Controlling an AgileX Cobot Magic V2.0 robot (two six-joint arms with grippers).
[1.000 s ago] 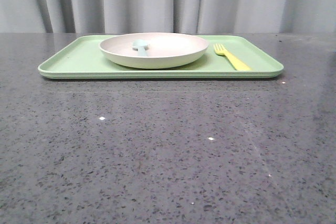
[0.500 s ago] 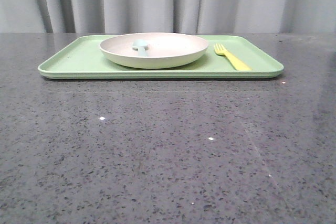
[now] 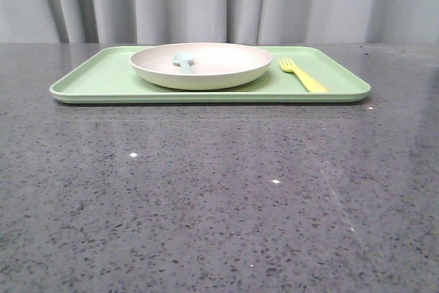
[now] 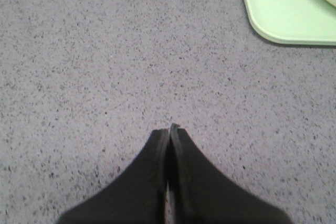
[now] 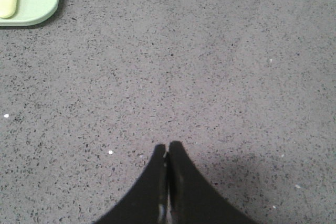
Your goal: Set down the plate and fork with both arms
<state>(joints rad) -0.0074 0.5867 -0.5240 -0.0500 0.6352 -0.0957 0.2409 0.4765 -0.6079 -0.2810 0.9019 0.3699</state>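
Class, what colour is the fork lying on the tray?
Bright yellow; the fork shows best in the front view, on the light-green tray.

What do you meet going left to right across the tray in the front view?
Bare left end of the light-green tray → small pale-blue spoon inside the plate → cream-white plate → yellow fork, lying just right of the plate.

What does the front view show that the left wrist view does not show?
Only the front view shows the yellow fork, the whole plate and the curtain. Only the left wrist view shows the left gripper, shut over bare table. Both show the green tray, an edge of the plate and the speckled grey table.
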